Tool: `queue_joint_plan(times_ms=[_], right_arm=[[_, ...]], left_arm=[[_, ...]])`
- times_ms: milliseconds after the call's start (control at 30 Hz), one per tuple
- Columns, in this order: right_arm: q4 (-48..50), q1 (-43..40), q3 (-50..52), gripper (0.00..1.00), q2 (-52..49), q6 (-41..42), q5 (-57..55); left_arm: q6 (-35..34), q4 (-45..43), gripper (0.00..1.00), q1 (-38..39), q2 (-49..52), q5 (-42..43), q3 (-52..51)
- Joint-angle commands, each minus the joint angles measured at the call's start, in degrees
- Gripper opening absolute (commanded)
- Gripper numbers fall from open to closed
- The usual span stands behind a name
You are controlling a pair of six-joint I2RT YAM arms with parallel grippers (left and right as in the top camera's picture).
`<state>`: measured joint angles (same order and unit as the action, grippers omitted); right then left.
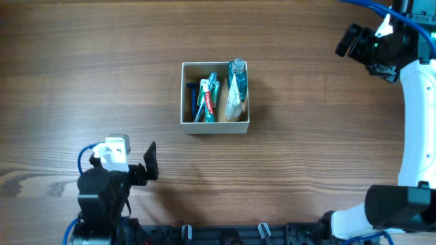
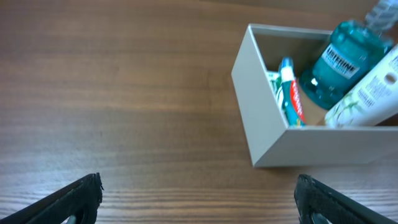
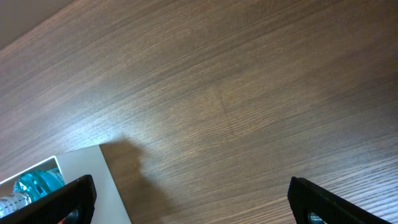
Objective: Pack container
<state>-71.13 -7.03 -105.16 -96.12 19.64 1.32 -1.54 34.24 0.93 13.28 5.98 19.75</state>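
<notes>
The container (image 1: 188, 122), a square white-walled box with a tan inside, sits mid-table. It holds a teal mouthwash bottle (image 1: 236, 69), a white tube (image 1: 234, 102) and a toothpaste and toothbrush bundle (image 1: 208, 99). It also shows in the left wrist view (image 2: 264, 124) and at the lower left of the right wrist view (image 3: 93, 171). My left gripper (image 1: 151, 162) is open and empty, near the front left, apart from the box. My right gripper (image 1: 351, 39) is open and empty at the far right, well away from the box.
The wooden table (image 1: 82, 68) surrounds the box with bare surface on all sides. The left arm's base (image 1: 102, 197) stands at the front edge. The right arm (image 1: 415, 116) runs along the right edge.
</notes>
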Motion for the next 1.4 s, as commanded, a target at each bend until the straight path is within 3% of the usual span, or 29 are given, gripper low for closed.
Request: queue_joint_plan(times_ms=[0,333,1367], right_arm=[[-0.02,0.04,-0.85,1.00,-0.04,-0.09,0.46],[-0.02,0.04,-0.85,1.00,-0.04,-0.09,0.48],[0.37,0.70,-0.20,1.00,3.19,-0.11,0.46]], left_arm=[[1.09,-0.48,1.00,-0.46,-5.11,2.38,-4.96],[1.11,-0.42,1.00,-0.46,-11.34,2.34,-10.64],[1.14,-0.44,1.00,-0.46,-11.39,2.12,-10.84]])
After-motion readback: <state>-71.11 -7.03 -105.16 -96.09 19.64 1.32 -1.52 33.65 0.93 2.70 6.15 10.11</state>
